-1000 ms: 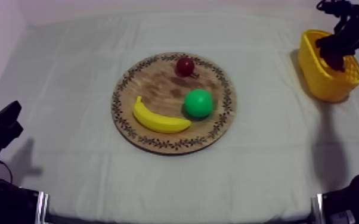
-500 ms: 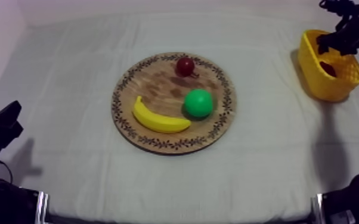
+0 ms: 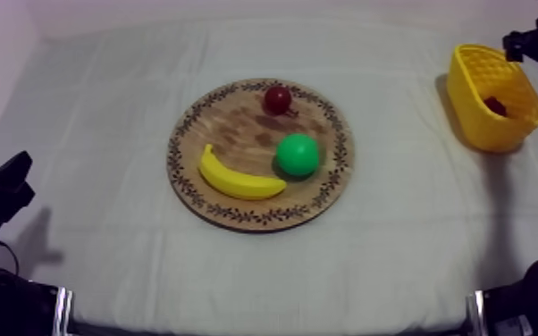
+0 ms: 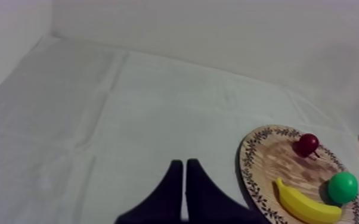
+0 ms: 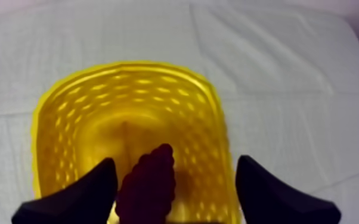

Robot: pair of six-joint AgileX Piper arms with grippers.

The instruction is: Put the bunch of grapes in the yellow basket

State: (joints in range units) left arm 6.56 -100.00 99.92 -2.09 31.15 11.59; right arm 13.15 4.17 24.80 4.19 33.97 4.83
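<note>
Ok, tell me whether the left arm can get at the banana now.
Probably yes: the banana lies on the side of the wooden board nearest the left gripper, nothing between them, though its fingers are shut.

Soft, even light is coming from overhead, leaving the surface [image 3: 103, 116] pale grey and free of glare. Faint shadows are lying on it at the near left and on the right, nearer than the yellow basket [image 3: 474, 107]. The basket's inside is glowing orange in the right wrist view.
</note>
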